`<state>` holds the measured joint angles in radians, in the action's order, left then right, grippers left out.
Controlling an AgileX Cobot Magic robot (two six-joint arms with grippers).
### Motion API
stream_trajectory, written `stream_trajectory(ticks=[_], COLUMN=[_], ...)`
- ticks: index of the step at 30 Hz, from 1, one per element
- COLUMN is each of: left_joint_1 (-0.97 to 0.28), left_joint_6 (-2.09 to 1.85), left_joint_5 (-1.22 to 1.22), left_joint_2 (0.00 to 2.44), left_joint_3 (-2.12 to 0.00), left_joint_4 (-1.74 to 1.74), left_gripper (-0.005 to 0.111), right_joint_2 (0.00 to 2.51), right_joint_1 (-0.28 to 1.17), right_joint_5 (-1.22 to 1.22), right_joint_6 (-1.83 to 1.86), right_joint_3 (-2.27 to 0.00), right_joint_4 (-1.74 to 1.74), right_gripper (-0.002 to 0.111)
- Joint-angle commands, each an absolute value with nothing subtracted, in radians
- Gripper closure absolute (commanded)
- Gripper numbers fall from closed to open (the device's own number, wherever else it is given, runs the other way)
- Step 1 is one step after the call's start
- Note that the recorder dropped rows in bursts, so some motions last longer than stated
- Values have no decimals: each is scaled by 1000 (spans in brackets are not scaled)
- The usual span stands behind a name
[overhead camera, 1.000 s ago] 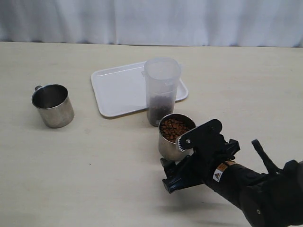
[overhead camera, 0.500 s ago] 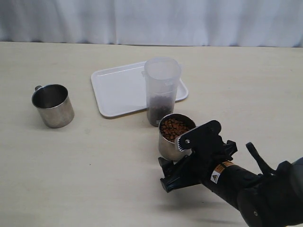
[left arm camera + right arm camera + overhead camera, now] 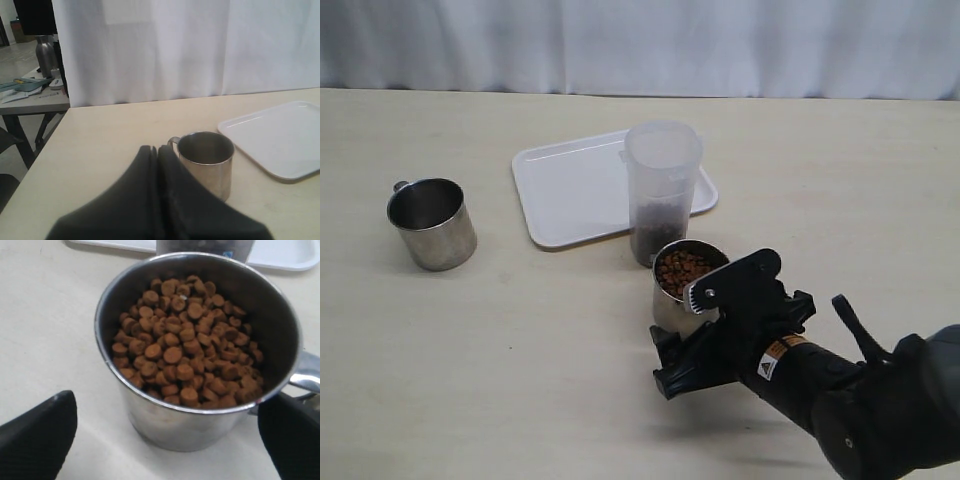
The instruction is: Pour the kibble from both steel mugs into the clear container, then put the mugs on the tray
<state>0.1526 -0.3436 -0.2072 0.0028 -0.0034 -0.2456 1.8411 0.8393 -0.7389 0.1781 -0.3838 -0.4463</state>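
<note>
Got the right gripper (image 3: 165,432) spread wide around the mug (image 3: 145,412) full of kibble (image 3: 185,340); left gripper (image 3: 156,151) pinched shut, empty.

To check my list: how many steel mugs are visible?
2. The empty mug stands on the left; the full mug, holding kibble, stands in front of the clear container, within the open right gripper. None seems hidden.
</note>
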Motion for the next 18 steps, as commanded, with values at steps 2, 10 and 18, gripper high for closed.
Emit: stream_trajectory(ticks=[2, 10, 18], left_joint_1=[151, 151, 151], left_joint_6=[-343, -343, -343], left_joint_5=[-205, -205, -201], left_joint_2=[0, 0, 0], left_joint_3=[0, 0, 0], left_joint_4=[-245, -245, -245], left_gripper=[107, 107, 107], right_joint_2=[1847, 1847, 1849], right_joint_1=[835, 835, 835], right_joint_5=[-709, -711, -735], right_joint_6=[215, 217, 217], right_joint_3=[-402, -404, -406], right_joint_4=[-464, -464, -500], right_gripper=[29, 29, 29])
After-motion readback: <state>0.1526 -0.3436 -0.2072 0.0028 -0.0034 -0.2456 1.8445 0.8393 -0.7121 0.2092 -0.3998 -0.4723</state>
